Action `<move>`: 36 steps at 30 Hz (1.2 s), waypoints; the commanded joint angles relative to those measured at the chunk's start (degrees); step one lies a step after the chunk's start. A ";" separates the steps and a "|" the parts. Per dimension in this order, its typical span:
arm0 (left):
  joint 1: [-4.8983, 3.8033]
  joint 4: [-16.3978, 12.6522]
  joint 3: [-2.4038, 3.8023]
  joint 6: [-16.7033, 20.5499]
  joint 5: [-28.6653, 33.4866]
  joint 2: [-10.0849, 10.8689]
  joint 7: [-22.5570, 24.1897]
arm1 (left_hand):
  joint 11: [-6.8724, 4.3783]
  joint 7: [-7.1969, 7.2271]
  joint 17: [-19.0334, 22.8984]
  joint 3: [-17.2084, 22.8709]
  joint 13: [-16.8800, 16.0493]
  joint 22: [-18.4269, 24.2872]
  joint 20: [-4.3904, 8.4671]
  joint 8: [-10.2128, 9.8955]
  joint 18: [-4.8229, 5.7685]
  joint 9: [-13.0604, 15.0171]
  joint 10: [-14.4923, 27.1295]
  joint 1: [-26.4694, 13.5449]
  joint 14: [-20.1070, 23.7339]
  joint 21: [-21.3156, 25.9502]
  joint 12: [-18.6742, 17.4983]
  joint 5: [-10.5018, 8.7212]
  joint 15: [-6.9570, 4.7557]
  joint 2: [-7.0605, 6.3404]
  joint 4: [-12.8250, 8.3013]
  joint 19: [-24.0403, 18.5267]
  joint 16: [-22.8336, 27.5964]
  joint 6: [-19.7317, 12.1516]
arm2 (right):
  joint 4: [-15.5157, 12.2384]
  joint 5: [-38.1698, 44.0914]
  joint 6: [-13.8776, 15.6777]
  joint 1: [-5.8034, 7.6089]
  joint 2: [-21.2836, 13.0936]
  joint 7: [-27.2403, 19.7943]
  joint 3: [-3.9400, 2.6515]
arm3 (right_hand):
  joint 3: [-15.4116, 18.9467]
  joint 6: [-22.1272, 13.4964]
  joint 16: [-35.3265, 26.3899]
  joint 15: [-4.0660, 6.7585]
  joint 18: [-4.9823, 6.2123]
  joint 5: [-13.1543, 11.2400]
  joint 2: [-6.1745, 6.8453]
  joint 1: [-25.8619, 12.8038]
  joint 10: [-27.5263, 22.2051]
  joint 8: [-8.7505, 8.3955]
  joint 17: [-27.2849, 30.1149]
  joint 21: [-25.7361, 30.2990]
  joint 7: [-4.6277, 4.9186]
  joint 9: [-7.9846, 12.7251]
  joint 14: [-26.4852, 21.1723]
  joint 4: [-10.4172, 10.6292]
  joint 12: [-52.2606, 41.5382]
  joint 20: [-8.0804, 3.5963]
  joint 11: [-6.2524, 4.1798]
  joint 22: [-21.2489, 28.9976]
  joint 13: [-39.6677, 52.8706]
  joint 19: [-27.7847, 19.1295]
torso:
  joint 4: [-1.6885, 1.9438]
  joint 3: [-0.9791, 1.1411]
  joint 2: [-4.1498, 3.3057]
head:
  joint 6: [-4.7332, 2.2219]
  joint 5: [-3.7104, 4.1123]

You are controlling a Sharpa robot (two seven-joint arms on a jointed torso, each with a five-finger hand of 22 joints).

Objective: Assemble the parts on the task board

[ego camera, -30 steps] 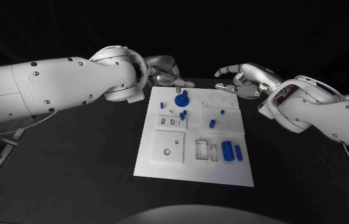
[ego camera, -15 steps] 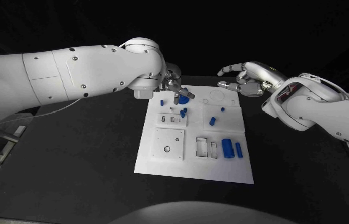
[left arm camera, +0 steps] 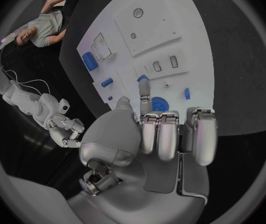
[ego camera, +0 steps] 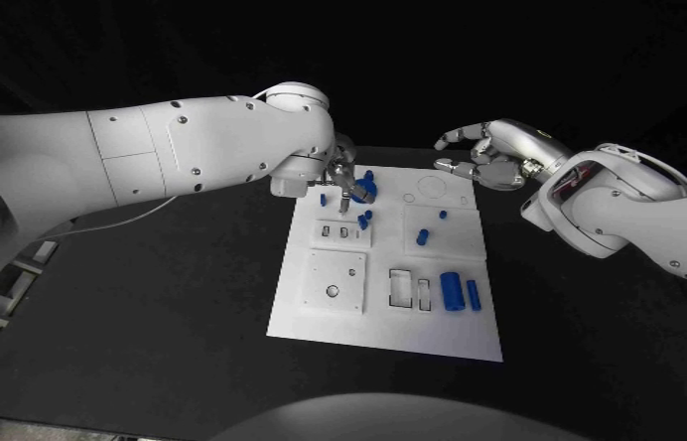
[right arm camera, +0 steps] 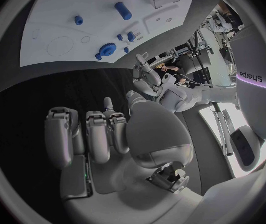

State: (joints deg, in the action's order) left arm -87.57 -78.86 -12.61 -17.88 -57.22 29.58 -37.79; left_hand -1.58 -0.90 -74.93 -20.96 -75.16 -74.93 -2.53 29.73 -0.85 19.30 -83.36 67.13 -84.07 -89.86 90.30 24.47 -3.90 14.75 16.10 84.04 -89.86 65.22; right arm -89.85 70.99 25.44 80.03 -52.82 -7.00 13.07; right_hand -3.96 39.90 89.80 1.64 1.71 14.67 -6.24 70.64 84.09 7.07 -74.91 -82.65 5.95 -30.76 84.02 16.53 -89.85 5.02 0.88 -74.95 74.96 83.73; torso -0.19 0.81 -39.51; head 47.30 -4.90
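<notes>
The left arm has swung in over the far end of the task board (ego camera: 386, 347) within the last second, carrying the left hand (ego camera: 343, 176) from beyond the board's far edge to a position directly above the blue gear (ego camera: 359, 192). This suggests the gear is the part now being addressed, though no part appears seated differently than before. In the left wrist view, the fingertips (left arm camera: 145, 87) reach down toward the blue gear (left arm camera: 160, 104) but are still well above it, not touching it. The remaining fingers are curled in toward the palm.

The right hand (ego camera: 494, 158) has barely moved: it hovers off the board's far right corner, fingers loosely curved and apart, holding nothing. Small blue pegs (ego camera: 365, 220) and two blue cylinders (ego camera: 448, 291) lie on the board, nearer the robot.
</notes>
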 commanded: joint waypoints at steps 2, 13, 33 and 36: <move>0.38 0.37 0.04 -1.05 -0.34 -0.73 -1.56 | 0.01 -1.06 -15.07 0.83 -14.84 -15.07 0.05 -2.41 0.85 0.43 -6.64 0.90 -5.93 -0.14 -0.30 -0.29 0.04 0.28 0.24 5.96 -0.14 -3.30 | 0.08 0.03 -0.83 -0.06 0.11 -0.19 0.01 | 0.02 0.50 0.20 -0.25 0.39 0.55 0.23 0.55 5.91 0.06 -15.09 0.06 0.09 -0.10 5.98 -0.43 -0.15 0.05 0.42 -12.30 15.04 0.03 | -0.01 0.00 -0.02 | 0.15 -0.08; 1.00 2.53 0.01 -2.10 3.88 -2.28 -2.25 | 1.61 -2.76 -15.07 2.66 -14.84 -15.07 -1.19 -7.02 0.85 0.37 -6.64 1.74 -5.93 -0.14 -0.30 -0.64 1.52 -0.15 0.02 5.96 -0.14 -6.41 | 0.34 0.02 -1.16 -0.17 0.36 0.09 0.02 | -0.12 0.72 0.20 -0.28 0.46 1.34 0.46 1.11 5.91 0.02 -15.09 0.28 0.12 -0.15 5.98 -0.61 -0.15 0.08 0.45 -12.21 15.04 -0.17 | 0.00 0.07 0.05 | 0.32 -0.43; 3.30 6.30 0.01 -0.82 1.91 -5.07 -2.26 | 2.14 -3.17 -15.07 4.13 -14.84 -15.07 -1.87 -8.80 0.85 0.72 -6.64 2.36 -5.93 -0.14 -0.30 -0.86 2.11 -0.23 -0.12 5.96 -0.14 -6.47 | 0.47 0.05 -1.97 -0.24 0.66 0.67 0.02 | -0.25 0.78 0.20 -0.29 0.50 1.81 0.70 1.64 5.91 -0.05 -15.09 0.45 0.11 -0.18 5.98 -0.84 -0.15 0.10 0.45 -12.15 15.04 -0.32 | -0.02 0.03 0.01 | 0.49 -0.89; 3.67 6.84 0.01 -0.46 1.65 -5.39 -2.25 | 2.13 -3.13 -15.07 4.46 -14.84 -15.07 -1.93 -8.88 0.85 0.91 -6.64 2.54 -5.93 -0.14 -0.30 -0.67 2.14 -0.23 -0.18 5.96 -0.14 -6.25 | 0.47 0.06 -2.13 -0.24 0.63 0.78 0.02 | -0.31 0.81 0.20 -0.30 0.52 1.92 0.74 1.81 5.91 -0.07 -15.09 0.52 0.09 -0.19 5.98 -0.92 -0.15 0.10 0.44 -12.12 15.04 -0.39 | -0.02 0.06 0.06 | 0.56 -1.04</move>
State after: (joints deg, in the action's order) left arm -84.00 -72.19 -12.63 -18.63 -55.01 24.42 -39.86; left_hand 0.32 -4.28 -74.91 -16.87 -75.16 -74.92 -4.19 21.18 -0.85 20.14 -83.75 68.75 -84.14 -89.86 90.18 23.90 -2.12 14.34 15.95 84.03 -89.86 58.63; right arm -89.38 70.81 24.26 79.82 -52.20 -6.50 13.09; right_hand -4.28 40.28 89.80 1.65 1.70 16.32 -5.55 71.96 84.09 7.07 -74.94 -82.42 5.98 -30.85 84.02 15.88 -89.85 5.02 0.88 -74.93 74.98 83.72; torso -0.23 0.85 -39.50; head 47.81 -5.82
